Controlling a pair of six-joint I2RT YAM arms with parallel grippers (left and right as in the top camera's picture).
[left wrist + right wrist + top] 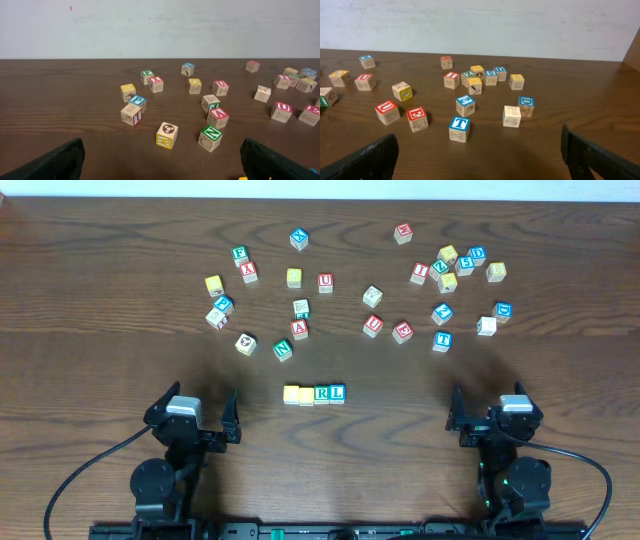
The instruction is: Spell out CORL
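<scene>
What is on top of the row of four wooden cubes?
Nothing: the top faces of the four small wooden cubes show freely. The brown wooden table directly beneath them is covered.

A dark wooden table (60, 100) stretches ahead of the left gripper (162, 162); beyond its far edge stands a plain white wall (150, 25)

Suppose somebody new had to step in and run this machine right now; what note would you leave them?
Left hand: open, empty, near its base.
Right hand: the same.
Row on the table, centre front: two yellow cubes, green R cube, blue L cube, side by side.
Done: the row looks laid.
Left: check the yellow cubes read C, O; too small to tell.
</scene>
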